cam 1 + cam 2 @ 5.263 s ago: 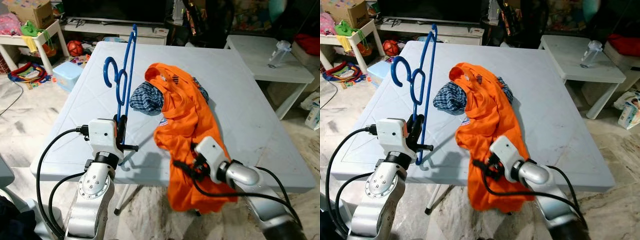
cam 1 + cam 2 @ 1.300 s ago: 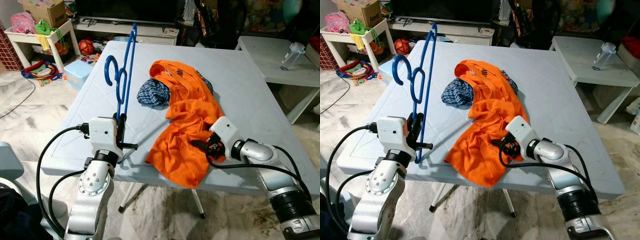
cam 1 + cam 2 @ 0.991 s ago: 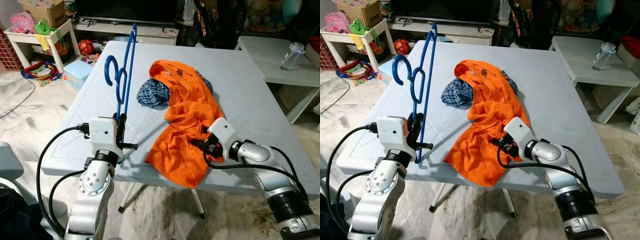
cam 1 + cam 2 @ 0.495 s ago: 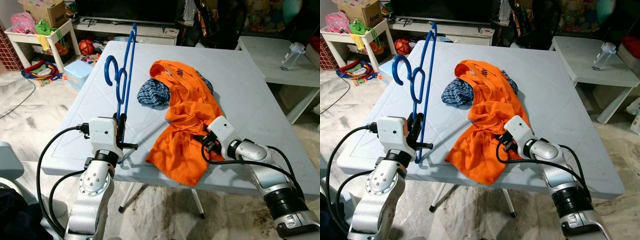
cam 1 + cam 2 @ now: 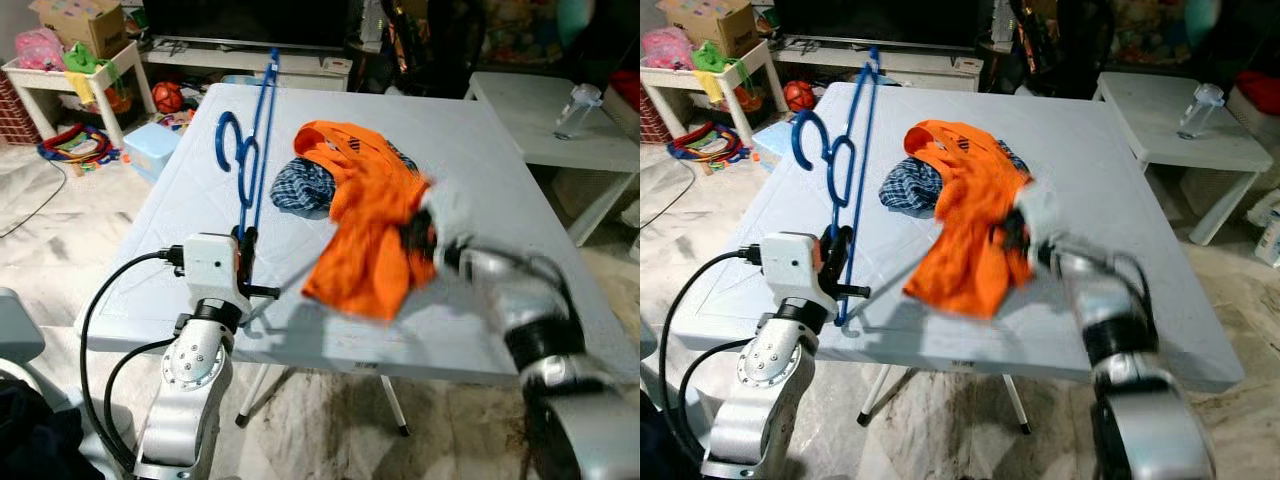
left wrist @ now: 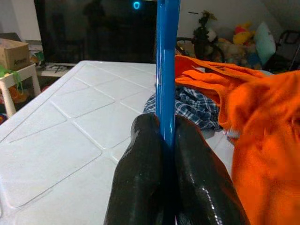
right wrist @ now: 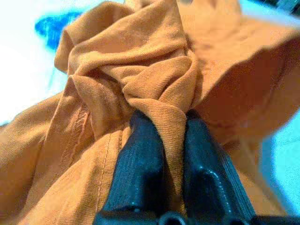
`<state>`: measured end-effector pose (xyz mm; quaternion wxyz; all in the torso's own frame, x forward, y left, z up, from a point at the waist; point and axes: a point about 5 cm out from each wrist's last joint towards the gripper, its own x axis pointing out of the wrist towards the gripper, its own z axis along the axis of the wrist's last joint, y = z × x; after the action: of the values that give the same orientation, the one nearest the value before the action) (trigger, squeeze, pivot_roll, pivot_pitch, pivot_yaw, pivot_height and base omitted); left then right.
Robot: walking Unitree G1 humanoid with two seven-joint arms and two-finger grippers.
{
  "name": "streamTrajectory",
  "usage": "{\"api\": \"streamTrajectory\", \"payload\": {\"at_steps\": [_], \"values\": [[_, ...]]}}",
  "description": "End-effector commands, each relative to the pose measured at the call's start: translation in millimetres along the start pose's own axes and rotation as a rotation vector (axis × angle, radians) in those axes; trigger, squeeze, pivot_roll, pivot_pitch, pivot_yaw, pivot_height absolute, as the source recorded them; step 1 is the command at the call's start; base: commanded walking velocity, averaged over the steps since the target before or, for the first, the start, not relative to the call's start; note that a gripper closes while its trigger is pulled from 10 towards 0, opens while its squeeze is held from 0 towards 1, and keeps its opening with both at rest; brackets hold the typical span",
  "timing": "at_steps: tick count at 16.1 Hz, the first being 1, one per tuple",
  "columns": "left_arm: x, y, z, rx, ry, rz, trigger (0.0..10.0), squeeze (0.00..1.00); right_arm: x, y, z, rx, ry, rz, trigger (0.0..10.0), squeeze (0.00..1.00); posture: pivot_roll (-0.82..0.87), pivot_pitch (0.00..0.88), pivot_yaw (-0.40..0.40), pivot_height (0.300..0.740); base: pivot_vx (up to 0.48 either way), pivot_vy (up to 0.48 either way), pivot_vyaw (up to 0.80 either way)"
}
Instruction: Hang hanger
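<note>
Left gripper (image 6: pixel 167 140): clamped on the blue hanger (image 5: pixel 252 160), the two black fingers pinching its straight bar from both sides, just above the near left edge of the table (image 5: pixel 500 200).
Hanger: standing upright in that grip, hook end high and pointing toward the far edge of the tabletop, apart from the clothes.
Right gripper (image 7: pixel 171 140): clenched on a bunched fold of the orange shirt (image 5: pixel 975 225), cloth squeezed between the fingers; its arm is blurred in the head views, so its exact pose is hard to read.
Orange shirt: one end lifted off the tabletop near the middle, the other end trailing toward the far edge.
Checked cloth (image 5: pixel 300 186): crumpled on the tabletop, touching the orange shirt on the side nearer the left edge and partly under it.
Step in hand: as I judge it, lifting the bunched shirt and carrying it toward the far side of the table.
Risk, grip: the pinch holds a wad, not an edge or neck opening, so the hanger end may have no opening to enter.
Risk, drag: the trailing end lies against the checked cloth and could pull it along.
Risk, hanger: held by one thin bar, it could twist in the fingers if the shirt's weight lands on one side.
</note>
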<state>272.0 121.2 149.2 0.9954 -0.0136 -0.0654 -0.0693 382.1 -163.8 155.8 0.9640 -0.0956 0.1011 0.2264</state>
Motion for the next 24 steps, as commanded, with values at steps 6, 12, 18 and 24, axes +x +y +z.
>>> {"api": "streamTrajectory", "payload": {"at_steps": [6, 12, 18, 24], "values": [[1.7, -1.4, -1, 0.001, 0.003, -0.006, 10.0, 0.0, 3.0, -4.0, -9, 0.043, 0.034, -0.02, 0.0, 0.0, 0.07, 0.057, -0.072, 0.74, 0.0, 0.0, 0.0], [2.1, 1.5, 0, 0.002, -0.021, 0.046, 10.0, 0.0, 10.2, -10.3, 178, 0.118, -0.586, -0.283, 4.3, 0.0, 0.11, 0.02, -0.117, 0.74, 0.0, 0.0, 0.0], [6.0, -2.9, -1, 0.006, -0.014, 0.006, 10.0, 0.0, 24.0, -11.9, 84, 0.097, -0.269, -0.266, 10.0, 0.0, 0.09, 0.028, -0.077, 0.74, 0.0, 0.0, 0.0], [1.7, -1.8, -5, 0.01, 0.003, 0.0, 10.0, 0.0, 30.7, 10.4, 34, 0.088, -0.112, -0.184, 10.0, 1.0, 0.1, 0.041, -0.076, 0.74, 0.0, 0.0, 0.0]]}}
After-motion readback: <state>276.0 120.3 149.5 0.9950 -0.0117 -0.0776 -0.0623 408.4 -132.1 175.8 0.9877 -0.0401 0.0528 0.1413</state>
